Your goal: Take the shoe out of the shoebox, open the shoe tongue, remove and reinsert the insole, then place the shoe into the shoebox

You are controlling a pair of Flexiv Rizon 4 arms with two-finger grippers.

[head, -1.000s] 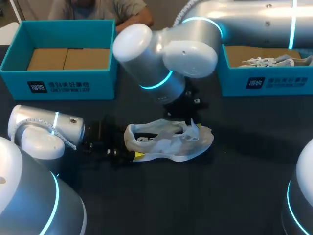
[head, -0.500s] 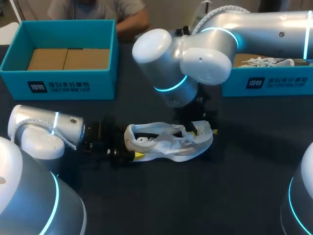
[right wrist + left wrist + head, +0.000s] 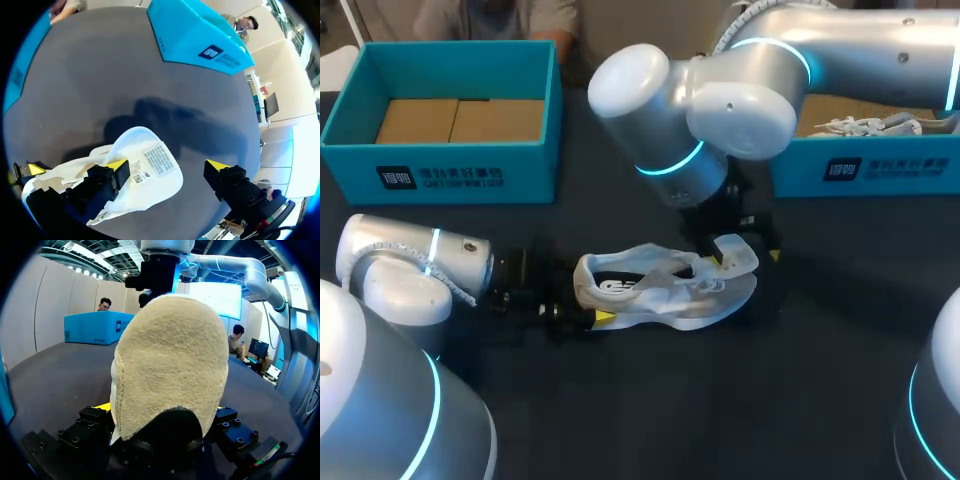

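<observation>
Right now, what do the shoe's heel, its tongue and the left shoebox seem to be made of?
The shoe's heel: beige, matte and fuzzy, probably suede or a suede-like synthetic. The shoe tongue: a smooth white sheet with a printed label, likely synthetic fabric. The left shoebox: likely cardboard, with matte turquoise walls and bare brown board on its floor.

White shoe [image 3: 660,296], teal shoebox [image 3: 450,172]

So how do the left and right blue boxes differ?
The left box is empty, its brown cardboard floor bare; the right box holds a white shoe. Nothing covers the left box; the right arm hides part of the right box. Both are teal, open-topped, with a dark label in front.
</observation>
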